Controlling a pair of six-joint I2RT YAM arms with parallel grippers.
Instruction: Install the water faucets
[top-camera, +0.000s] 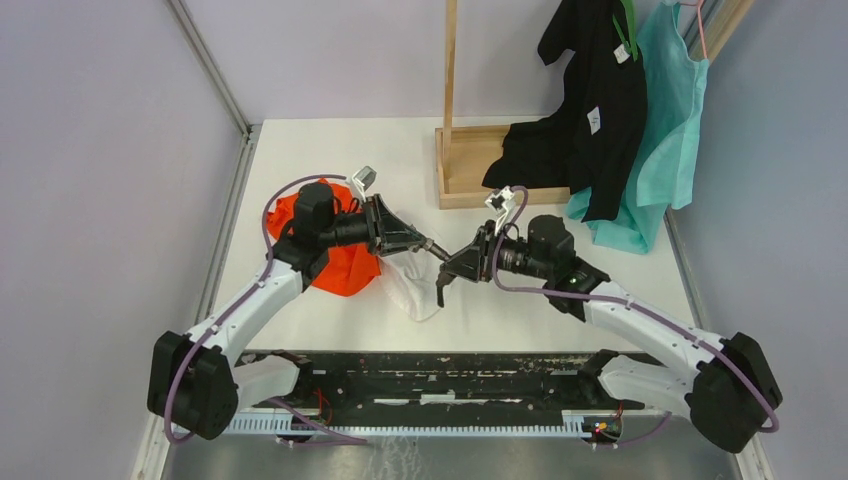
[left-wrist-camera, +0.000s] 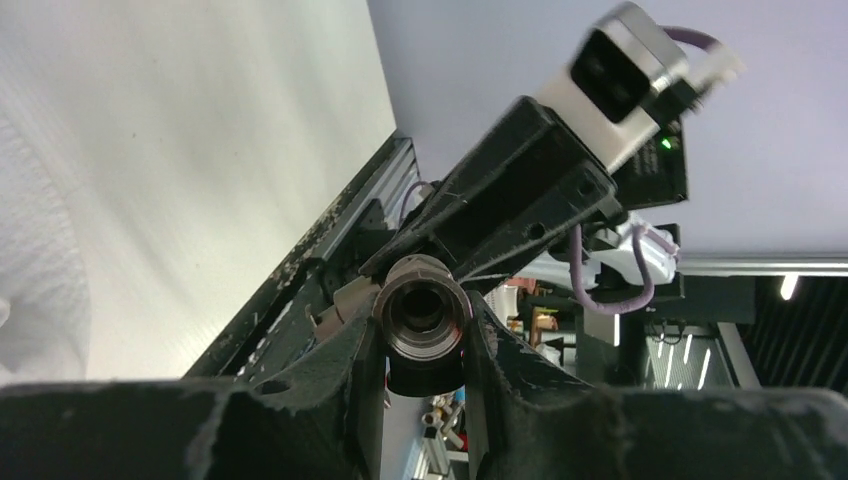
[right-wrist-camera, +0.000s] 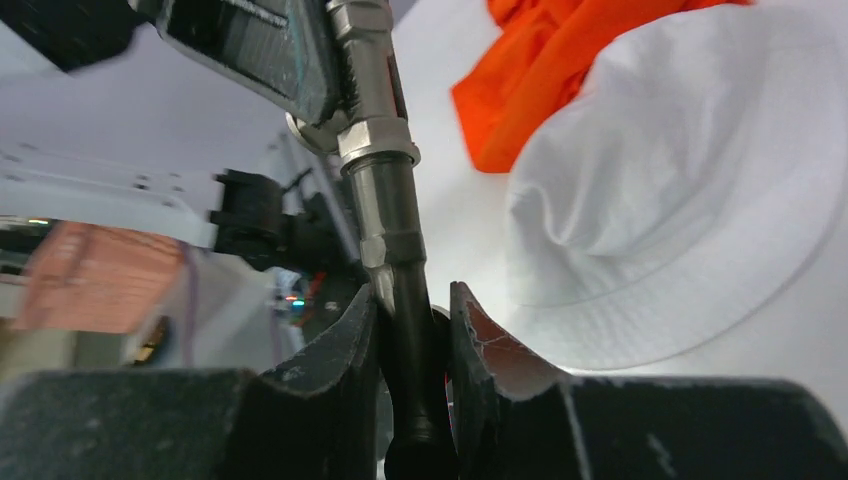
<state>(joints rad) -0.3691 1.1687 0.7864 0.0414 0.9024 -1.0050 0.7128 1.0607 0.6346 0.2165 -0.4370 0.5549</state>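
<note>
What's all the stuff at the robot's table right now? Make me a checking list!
Surface: white table; dark scuffed rail along its near edge.
Job's things: metal faucet part and dark pipe meet end to end in the air; I cannot tell whether they are joined tight.
Clutter: orange cloth and white hat lie below the grippers.
Grippers: left gripper shut on the metal faucet part; right gripper shut on the dark pipe.
Cables: purple cables loop along both arms; no snag seen.
Surroundings: wooden rack with black shirt and teal garment; grey walls.
</note>
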